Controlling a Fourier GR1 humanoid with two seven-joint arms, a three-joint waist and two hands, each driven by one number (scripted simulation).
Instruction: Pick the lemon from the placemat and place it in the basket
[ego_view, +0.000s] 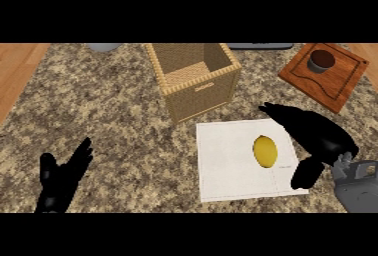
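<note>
Lemon on placemat, between right hand fingers and thumb, ungrasped; hand open. Reach step. Next: close, lift toward basket. Left hand open, resting.

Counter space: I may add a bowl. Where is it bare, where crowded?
Bare: the stretch left of the basket and placemat, above the resting left hand. Crowded: the right side, where the right hand hovers beside the lemon, with the wooden board behind.
</note>
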